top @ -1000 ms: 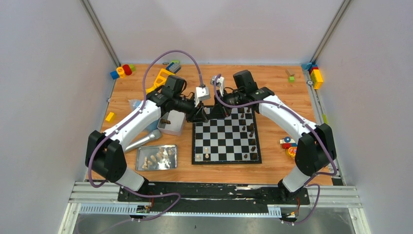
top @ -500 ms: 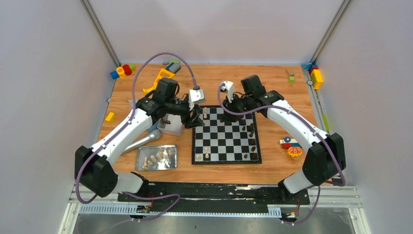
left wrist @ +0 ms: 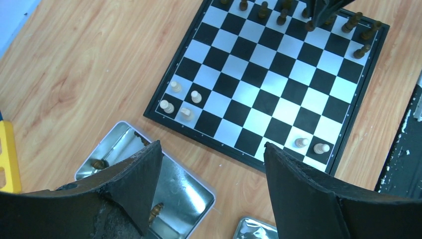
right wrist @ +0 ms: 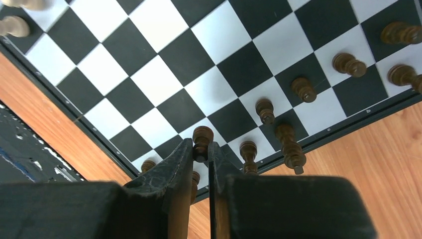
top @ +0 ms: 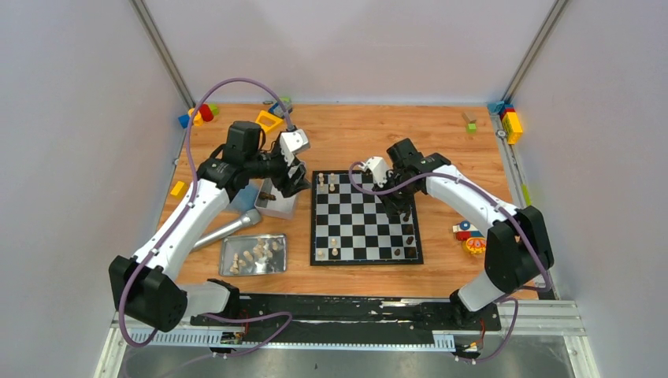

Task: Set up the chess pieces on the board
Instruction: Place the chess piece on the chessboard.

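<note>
**Right claw gripping a dark piece over the board's right side**

The board (top: pixel 358 228) lies flat at the middle of the surface, nearer the near edge than the far one. Dark pieces (top: pixel 409 232) stand in the files along its right side. Cream pieces (top: pixel 326 180) stand at its far-left corner, four in the left wrist view, and two more (top: pixel 328 252) stand at its near-left corner.

The right claw (right wrist: pixel 201 155) is above the right side of the board, among the dark pieces. Its jaws are narrow and clamped on one dark piece (right wrist: pixel 201 135). Whether this piece touches the board cannot be told.

The left claw (left wrist: pixel 211 149) hangs off the board's left edge, above a small tin (top: pixel 277 206). Its jaws are spread wide and hold nothing. The tin sits just beside the board's far-left corner and contains a few dark pieces (left wrist: pixel 98 163).

A flat tray (top: pixel 277 266) lies toward the near-left corner of the surface, just beside the board, and carries loose cream pieces (top: pixel 250 256). A silver cylinder (top: pixel 224 229) lies between the tin and the tray. Toy blocks (top: pixel 510 122) are scattered at the far corners and along the left and right edges.
</note>
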